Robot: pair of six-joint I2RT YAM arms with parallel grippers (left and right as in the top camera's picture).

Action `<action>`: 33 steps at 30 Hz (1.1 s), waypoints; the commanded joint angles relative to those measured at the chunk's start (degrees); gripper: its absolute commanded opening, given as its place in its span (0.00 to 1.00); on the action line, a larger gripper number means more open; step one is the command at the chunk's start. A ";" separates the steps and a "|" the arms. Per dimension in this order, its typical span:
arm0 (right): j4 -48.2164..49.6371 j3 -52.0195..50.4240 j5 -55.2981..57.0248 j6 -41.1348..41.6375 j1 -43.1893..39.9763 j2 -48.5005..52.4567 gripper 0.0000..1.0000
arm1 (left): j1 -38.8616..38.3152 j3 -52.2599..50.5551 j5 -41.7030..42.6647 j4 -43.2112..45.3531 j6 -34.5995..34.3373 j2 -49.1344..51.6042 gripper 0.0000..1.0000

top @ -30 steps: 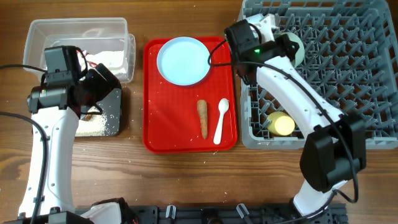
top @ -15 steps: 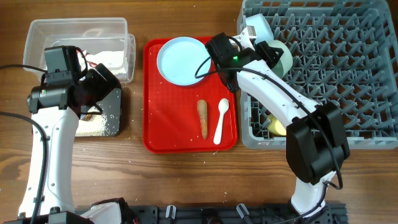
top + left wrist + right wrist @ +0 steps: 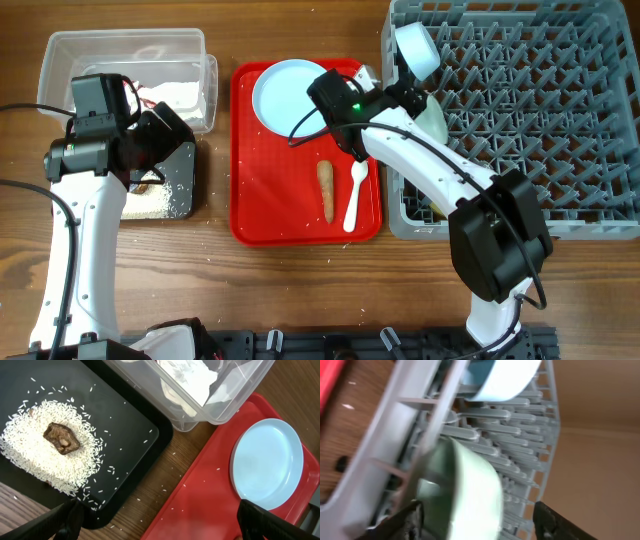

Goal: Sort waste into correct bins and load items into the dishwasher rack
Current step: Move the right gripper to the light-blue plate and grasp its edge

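- Left gripper: fingers spread wide and holding nothing, hanging over the near edge of the black tray and the wood beside it.
- Clear tub: at the far left of the table, with the crumpled wrapper and white paper inside it.
- Black tray: just in front of the tub. A heap of rice lies on it with the brown lump on top, and loose grains are scattered around.
- Red tray: in the middle, between the black tray and the rack.
- Plate: flat at the far end of the red tray.
- Carrot stick: lengthwise on the red tray, nearer the front.
- Spoon: just right of the stick, apart from it.
- Right gripper: fingers spread, at the rack's left wall. A bowl shows between them, but I cannot tell if they touch it.
- Rack: on the right. One bowl stands on edge at its far left corner, and the other bowl leans just in front of it.
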 commanded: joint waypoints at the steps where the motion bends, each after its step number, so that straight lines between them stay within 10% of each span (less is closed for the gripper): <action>1: 0.26 1.60 -6.43 0.81 0.09 -2.58 0.76 | 0.37 0.81 -0.35 0.11 0.04 -0.48 1.00; 15: 4.00 7.34 -52.06 7.02 -0.02 -11.74 0.85 | 0.37 0.79 -0.35 0.11 0.04 -0.48 1.00; 33: 35.89 -4.15 -46.56 40.22 -1.68 0.28 0.47 | 0.37 0.81 -0.35 0.11 0.04 -0.46 1.00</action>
